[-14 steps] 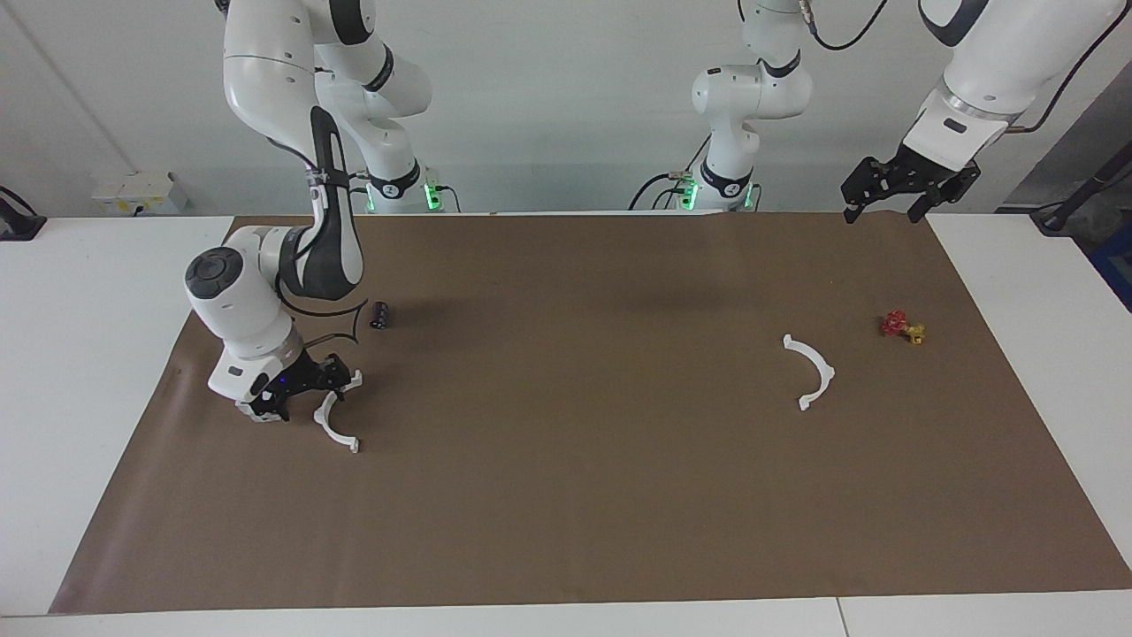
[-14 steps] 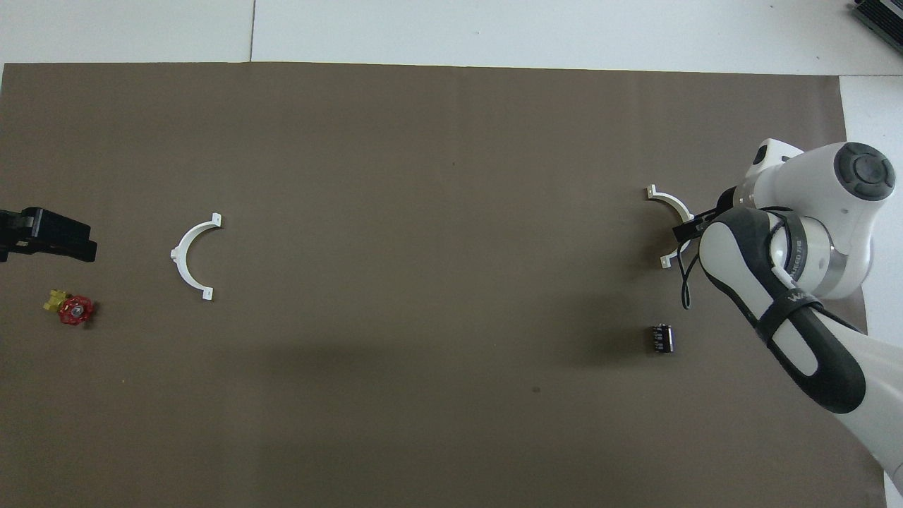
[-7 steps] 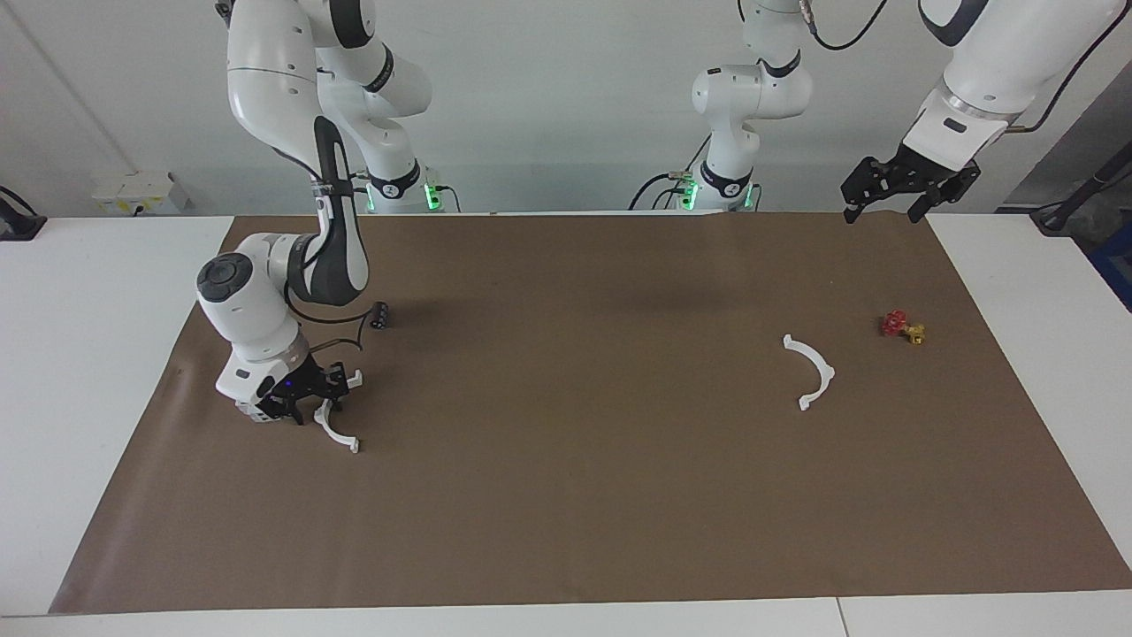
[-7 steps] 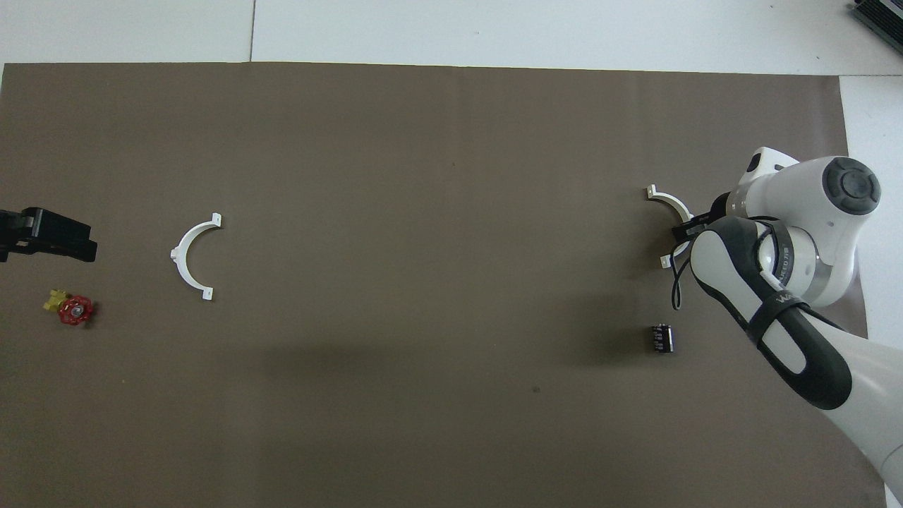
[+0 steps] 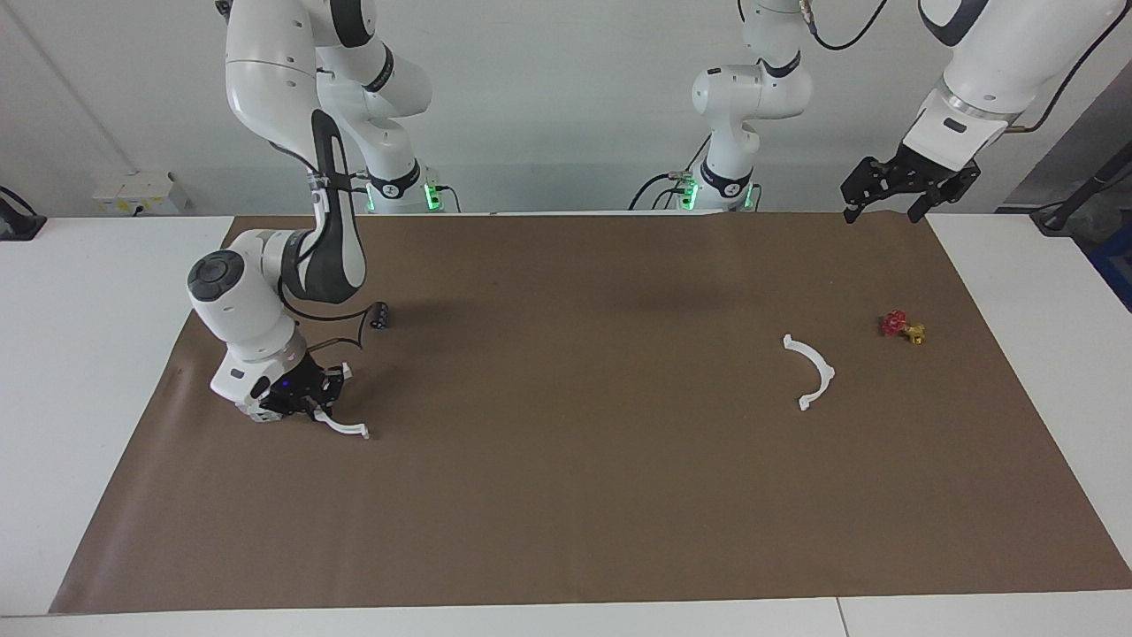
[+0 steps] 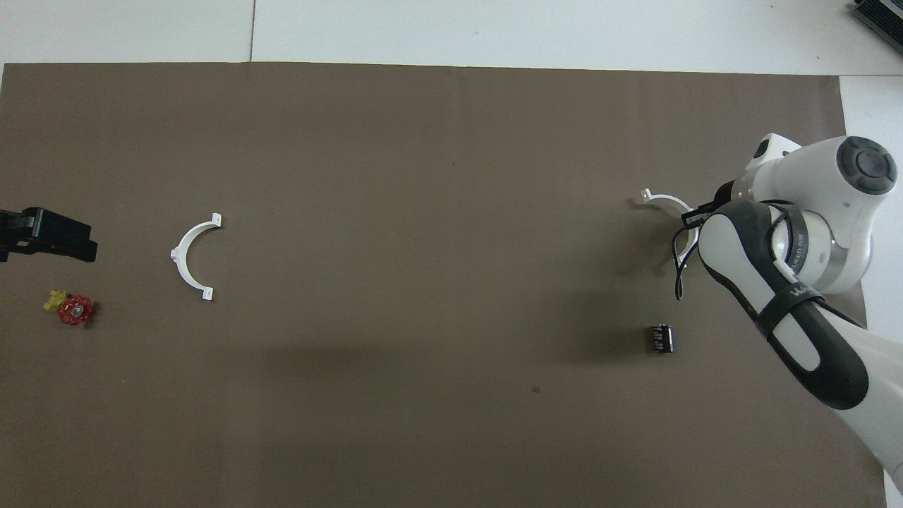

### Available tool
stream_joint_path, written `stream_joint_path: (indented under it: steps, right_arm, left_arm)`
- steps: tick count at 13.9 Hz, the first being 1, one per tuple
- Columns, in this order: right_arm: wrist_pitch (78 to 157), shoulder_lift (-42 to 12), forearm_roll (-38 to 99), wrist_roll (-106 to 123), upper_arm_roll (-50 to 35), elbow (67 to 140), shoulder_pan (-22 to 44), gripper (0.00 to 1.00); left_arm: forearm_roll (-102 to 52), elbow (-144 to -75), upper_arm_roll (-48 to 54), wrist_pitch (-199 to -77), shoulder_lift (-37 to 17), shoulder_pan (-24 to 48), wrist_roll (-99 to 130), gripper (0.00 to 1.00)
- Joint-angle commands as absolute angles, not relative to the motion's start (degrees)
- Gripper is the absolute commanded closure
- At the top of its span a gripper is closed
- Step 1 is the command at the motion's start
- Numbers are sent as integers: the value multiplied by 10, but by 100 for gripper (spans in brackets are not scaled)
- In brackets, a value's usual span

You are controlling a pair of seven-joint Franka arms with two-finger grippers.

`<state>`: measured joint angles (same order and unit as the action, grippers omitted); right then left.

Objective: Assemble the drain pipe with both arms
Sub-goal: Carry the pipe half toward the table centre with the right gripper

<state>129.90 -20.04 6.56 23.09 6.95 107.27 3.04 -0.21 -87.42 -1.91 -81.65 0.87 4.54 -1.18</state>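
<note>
White plastic half-ring arc [image 5: 343, 427] pinched in right gripper [image 5: 320, 400], tilted; matching second arc [image 5: 811, 372] lay flat, well apart, nearest open left gripper [image 5: 884, 209].

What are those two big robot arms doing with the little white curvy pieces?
They are meant to join two half-rings into one ring. The right gripper is down at the brown mat, shut on one white half-ring, which sits tilted in its grip. The other half-ring lies flat near the left arm's end, untouched. The left gripper waits open in the air. A small black cylinder and a red and yellow valve lie unused.
</note>
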Motion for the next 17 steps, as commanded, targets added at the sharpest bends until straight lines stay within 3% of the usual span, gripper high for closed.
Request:
stream_joint_path:
  steps: [1, 7, 17]
  right_arm:
    - [1225, -164, 72, 120, 67, 1032, 51, 100]
    - [1200, -161, 37, -158, 66, 1009, 177, 100]
    - [1318, -250, 37, -329, 64, 1010, 343, 100]
  left_arm:
    - [11, -903, -25, -831, 30, 55, -5, 0]
    - [11, -906, -25, -831, 33, 55, -4, 0]
    - [11, -906, -25, -831, 33, 55, -4, 0]
